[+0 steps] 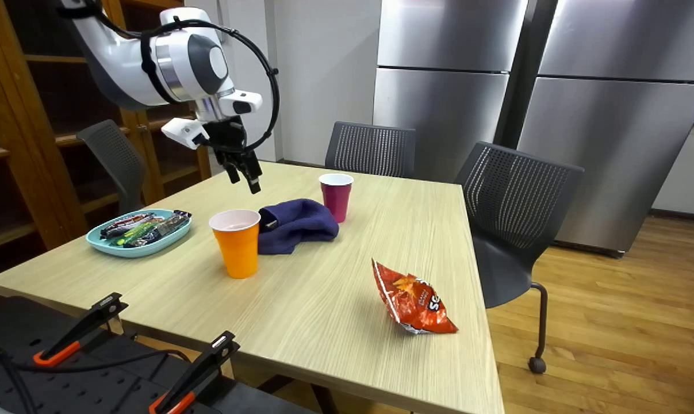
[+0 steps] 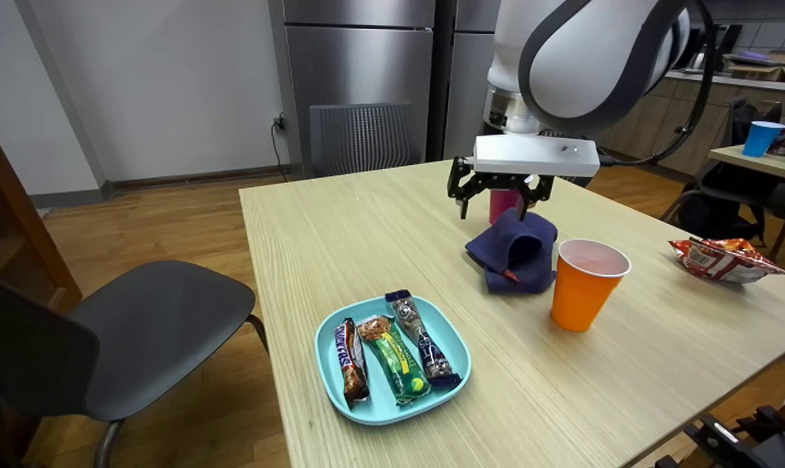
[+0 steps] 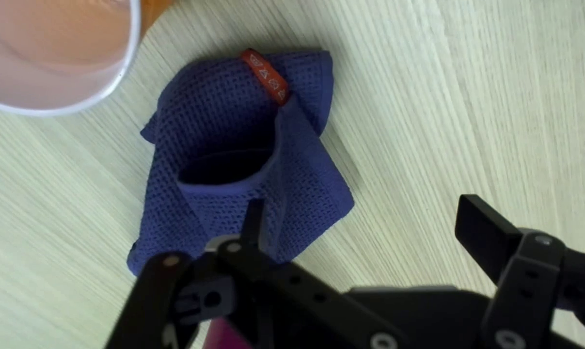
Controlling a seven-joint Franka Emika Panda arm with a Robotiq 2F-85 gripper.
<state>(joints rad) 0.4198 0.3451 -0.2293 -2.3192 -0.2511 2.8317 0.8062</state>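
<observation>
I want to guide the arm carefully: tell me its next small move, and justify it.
I'd probably ease the tool sideways toward the navy waffle-weave cloth before lowering it. Its jaws stand open, holding nothing, and in the wrist view one finger shows against the cloth while the other shows against bare tabletop, so it seems off-centre.

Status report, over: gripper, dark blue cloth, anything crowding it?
Gripper open, empty, hanging above table height. Dark blue cloth bunched on the table, untouched. Orange cup and magenta cup standing close by it, possibly in the way.
</observation>
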